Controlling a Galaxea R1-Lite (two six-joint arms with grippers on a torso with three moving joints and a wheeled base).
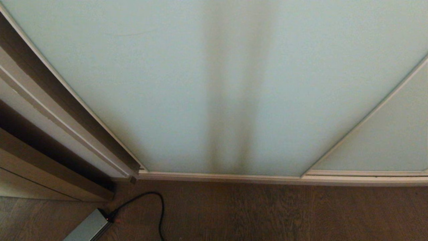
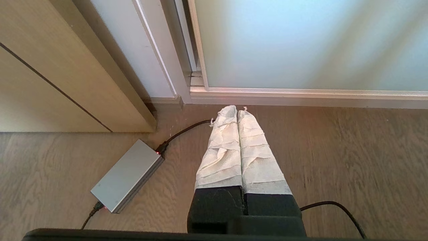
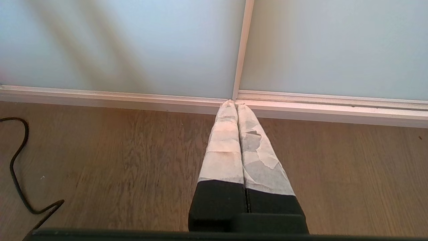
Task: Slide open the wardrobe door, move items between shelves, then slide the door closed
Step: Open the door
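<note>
Filling nearly the whole head view, the sliding wardrobe door (image 1: 187,83), a tall panel of frosted pale blue-green glass in a slim cream-white frame, stands slightly open at its left edge with its bottom rail along the brown wood-grain floor (image 1: 267,214). No shelf or bag shows behind the glass, and no writing or label can be read anywhere. A soft dark shadow runs down the middle of the glass. To its right a second frosted glass panel (image 1: 384,140) meets it at a thin cream upright. On the left the door's edge stands just clear of a white frame (image 1: 67,127), and beyond that is a pale wood-veneer cabinet side (image 2: 60,73).

On the floor near the left corner lies a flat grey metal box (image 2: 128,175) with a small red light, a black cable (image 2: 184,130) plugged into its end and curving across the boards; another stretch of cable loops over the floor in the right wrist view. These lie just in front of the door's left end, while the floor before the middle and right of the door is bare boards.

Neither arm shows in the head view. The left gripper (image 2: 236,112), its fingers wrapped in white tape over black bases, hangs low over the floor near the left bottom corner of the door, fingers pressed together and holding nothing. The right gripper (image 3: 235,104), wrapped the same way, points at the seam between the two panels, fingers together and empty.
</note>
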